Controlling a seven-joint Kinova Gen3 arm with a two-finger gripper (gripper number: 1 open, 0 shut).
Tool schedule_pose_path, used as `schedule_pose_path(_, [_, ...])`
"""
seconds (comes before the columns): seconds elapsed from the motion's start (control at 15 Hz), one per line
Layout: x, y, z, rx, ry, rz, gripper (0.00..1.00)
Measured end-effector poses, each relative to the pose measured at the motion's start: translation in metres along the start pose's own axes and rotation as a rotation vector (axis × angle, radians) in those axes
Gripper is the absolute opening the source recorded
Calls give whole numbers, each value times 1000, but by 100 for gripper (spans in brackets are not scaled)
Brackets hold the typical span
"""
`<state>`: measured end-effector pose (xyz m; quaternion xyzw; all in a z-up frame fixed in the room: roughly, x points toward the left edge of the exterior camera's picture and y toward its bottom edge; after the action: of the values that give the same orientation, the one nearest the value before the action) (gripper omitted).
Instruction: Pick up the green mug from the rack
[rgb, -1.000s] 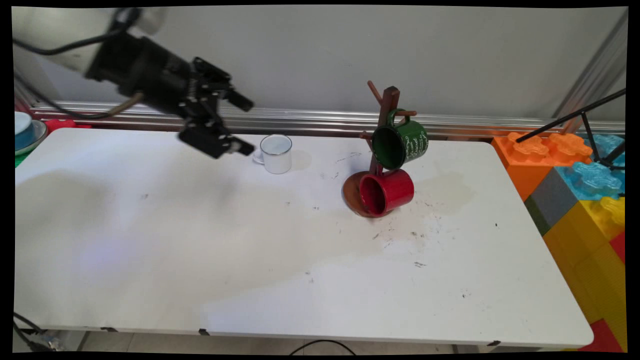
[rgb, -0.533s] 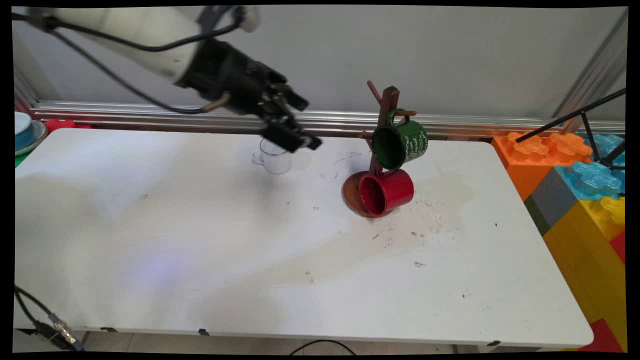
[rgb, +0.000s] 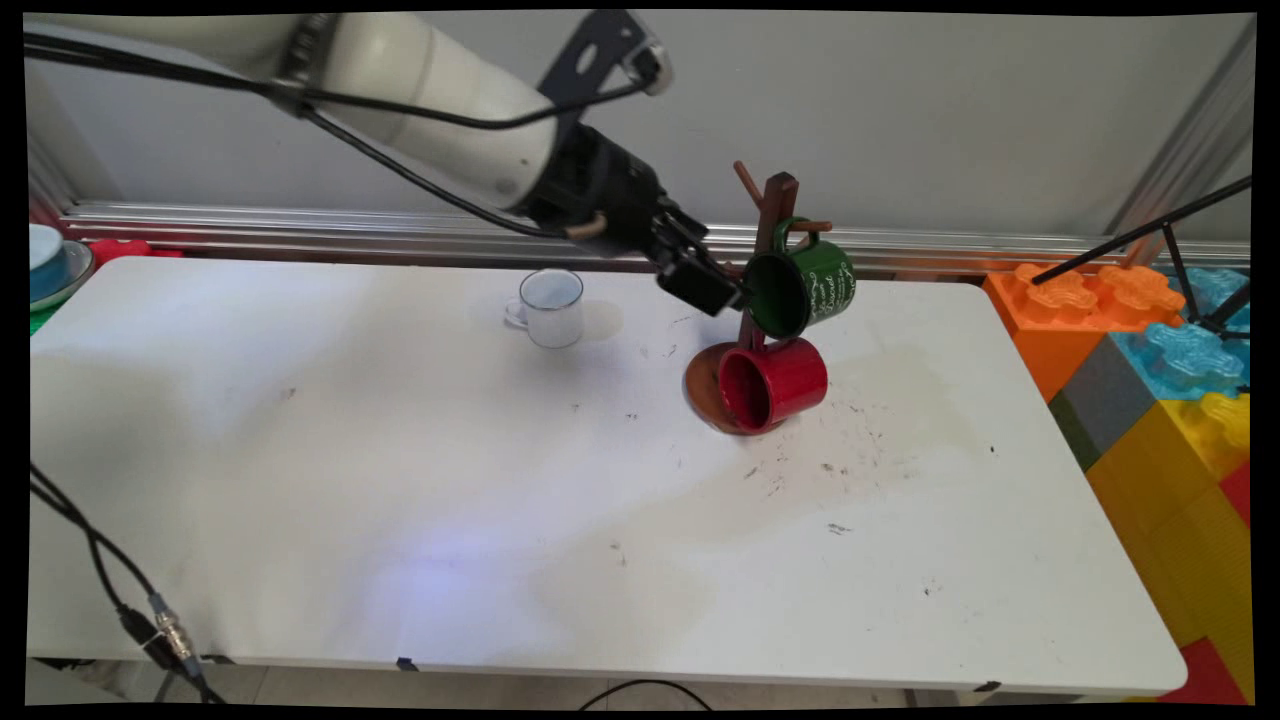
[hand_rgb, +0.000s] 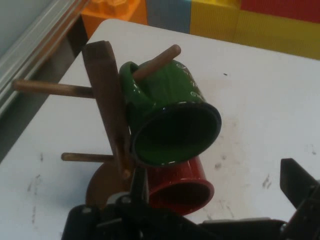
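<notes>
White table (rgb: 400, 450), scuffed and stained, backed by a grey wall with a metal rail along its far edge. Stacked toy blocks (rgb: 1150, 360) in orange, blue and yellow sit past the right end.

White arm (rgb: 420, 80) reaches in from the upper left, angled down and to the right, black cables draped along it. Black gripper (rgb: 722, 290) held high at the end, pointing at the mug rack; fingers spread apart, nothing between them. In the hand view one finger (hand_rgb: 295, 182) rises at the lower right and the green mug's mouth faces the camera, close.

Wooden mug tree (rgb: 775, 215) stands on a round brown base right of centre. Green mug (rgb: 805, 285) hangs by its handle from an upper peg, opening turned toward the gripper, which is just beside its rim. Red mug (rgb: 775, 385) hangs below it, mouth facing the near left.

Small white mug (rgb: 553, 308) stands upright on the table, well left of the gripper, apart from everything else.
</notes>
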<state>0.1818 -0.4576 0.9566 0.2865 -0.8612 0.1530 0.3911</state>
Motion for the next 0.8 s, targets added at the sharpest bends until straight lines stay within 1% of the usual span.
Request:
schedule_pose_path(0.27, [-3,6,30,-6,18,-70,100])
schedule_pose_path(0.47, [-7,9,45,-9,37,-109,100])
schedule_pose_path(0.8, [-17,15,70,-18,91,-171,100])
